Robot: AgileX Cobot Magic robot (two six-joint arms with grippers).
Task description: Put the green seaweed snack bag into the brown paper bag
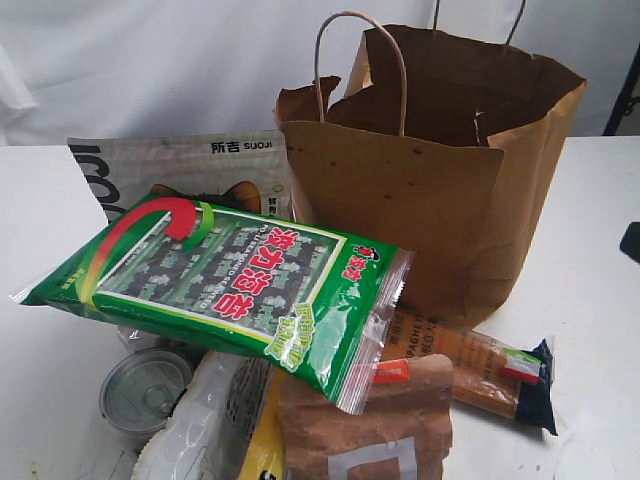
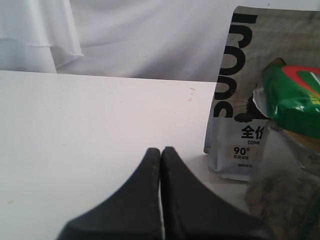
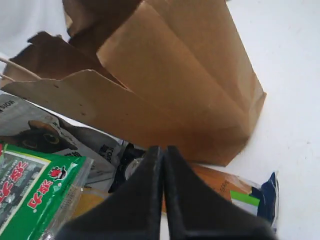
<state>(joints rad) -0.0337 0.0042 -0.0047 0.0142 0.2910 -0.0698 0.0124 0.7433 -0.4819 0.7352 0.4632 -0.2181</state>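
While both my tools are clenched on nothing, the green seaweed snack bag (image 1: pixel 220 285) lies tilted on top of a heap of groceries, out in the open on the white table (image 1: pixel 590 300). My left gripper (image 2: pixel 161 150) has its fingers pressed tight together over bare tabletop, and the green packet sits well apart from it, off to one side, in front of the grey cat-food bag (image 2: pixel 240 100). My right gripper (image 3: pixel 162 148) is shut just as tight. One corner of the green packet shows near its fingers, not touching. Straight beyond those fingertips stands the brown paper bag (image 3: pixel 175 90), upright, mouth open. In the exterior view the snack bag lies just left of it, clear sealed edge close to its base, above a tin can (image 1: pixel 145 390) and a small brown packet (image 1: pixel 370 430).
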